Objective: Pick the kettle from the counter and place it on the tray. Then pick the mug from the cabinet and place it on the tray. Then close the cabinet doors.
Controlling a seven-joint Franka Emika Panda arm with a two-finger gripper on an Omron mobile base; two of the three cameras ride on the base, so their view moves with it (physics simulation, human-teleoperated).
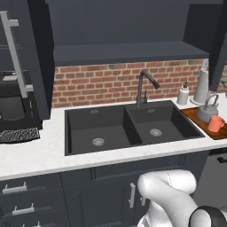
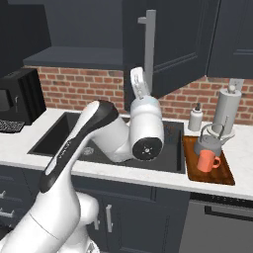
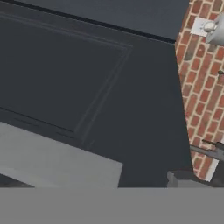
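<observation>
The grey kettle (image 1: 206, 111) (image 2: 210, 142) and the orange-red mug (image 1: 216, 123) (image 2: 207, 161) both stand on the brown tray (image 1: 195, 116) (image 2: 225, 174), on the counter (image 1: 40, 155) right of the sink. The cabinet (image 1: 128, 26) stands open above, its shelf dark. One of the cabinet doors (image 2: 183, 39) swings out over the sink, with its silver bar handle (image 2: 148, 49) (image 3: 57, 162) near my hand. My gripper (image 2: 138, 74) is raised against that door's face, open and holding nothing. The other door (image 1: 37, 57) stands open at the left.
A black double sink (image 1: 111, 128) with a dark faucet (image 1: 144, 86) lies below my arm. A coffee machine (image 1: 13, 106) sits at the left. A white paper-towel roll (image 2: 227, 111) and a soap bottle (image 2: 196, 118) stand behind the tray. Brick wall backs the counter.
</observation>
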